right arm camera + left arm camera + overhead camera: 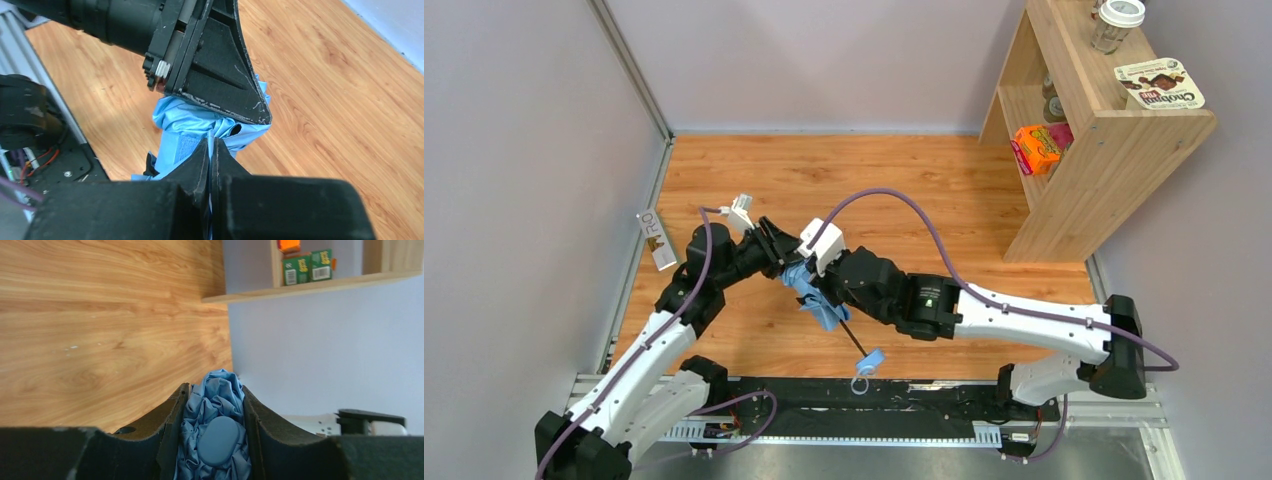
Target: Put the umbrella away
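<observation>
The umbrella (816,300) is folded, a bunched sky-blue canopy held above the wooden table between both arms. Its dark shaft runs down right to a small light blue handle (870,362) with a strap loop. My left gripper (786,256) is shut on the top of the bunched canopy; in the left wrist view the blue fabric (216,405) and a smooth blue oval cap (220,441) fill the gap between the jaws. My right gripper (819,280) is shut on a thin fold of the canopy fabric (190,125), just below the left gripper's finger (220,85).
A wooden shelf unit (1114,150) stands at the back right with an orange box (1036,148), a jar and a snack packet on it. A small white box (656,240) leans at the left wall. A black rail (844,400) runs along the near edge.
</observation>
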`<state>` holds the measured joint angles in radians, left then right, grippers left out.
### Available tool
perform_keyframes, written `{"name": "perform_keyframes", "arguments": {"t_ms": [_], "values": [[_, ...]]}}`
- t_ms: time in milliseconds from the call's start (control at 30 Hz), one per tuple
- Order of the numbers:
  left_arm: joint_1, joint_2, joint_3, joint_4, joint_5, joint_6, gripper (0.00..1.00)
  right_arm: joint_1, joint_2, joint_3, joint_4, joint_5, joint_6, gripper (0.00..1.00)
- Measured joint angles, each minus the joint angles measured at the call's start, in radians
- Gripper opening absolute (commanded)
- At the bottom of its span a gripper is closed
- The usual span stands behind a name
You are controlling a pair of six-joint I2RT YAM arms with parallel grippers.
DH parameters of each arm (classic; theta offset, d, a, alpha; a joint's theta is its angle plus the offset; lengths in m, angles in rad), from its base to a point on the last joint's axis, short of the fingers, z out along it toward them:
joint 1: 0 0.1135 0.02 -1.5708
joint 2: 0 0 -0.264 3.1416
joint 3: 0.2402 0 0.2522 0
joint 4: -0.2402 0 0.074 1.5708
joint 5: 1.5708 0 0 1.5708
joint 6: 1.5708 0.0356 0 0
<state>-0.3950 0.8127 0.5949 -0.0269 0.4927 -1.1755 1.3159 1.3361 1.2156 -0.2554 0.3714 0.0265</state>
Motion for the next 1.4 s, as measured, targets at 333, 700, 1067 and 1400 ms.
{"name": "perform_keyframes", "arguments": {"t_ms": [333,700,1067,1400], "values": [[-0.078,-0.047,0.078,-0.122,-0.255,0.117,0.00,-0.122,0.045,0.058,-0.002,-0.153,0.246,0.00],[-0.081,-0.067,0.063,-0.103,-0.285,0.105,0.00,-0.168,0.045,0.059,0.011,-0.286,0.357,0.00],[-0.061,-0.013,0.000,0.054,-0.128,0.028,0.00,-0.190,0.017,0.011,0.036,-0.473,0.298,0.00],[-0.039,0.006,-0.048,0.237,-0.035,-0.077,0.00,-0.250,-0.002,-0.033,0.129,-0.635,0.317,0.00]]}}
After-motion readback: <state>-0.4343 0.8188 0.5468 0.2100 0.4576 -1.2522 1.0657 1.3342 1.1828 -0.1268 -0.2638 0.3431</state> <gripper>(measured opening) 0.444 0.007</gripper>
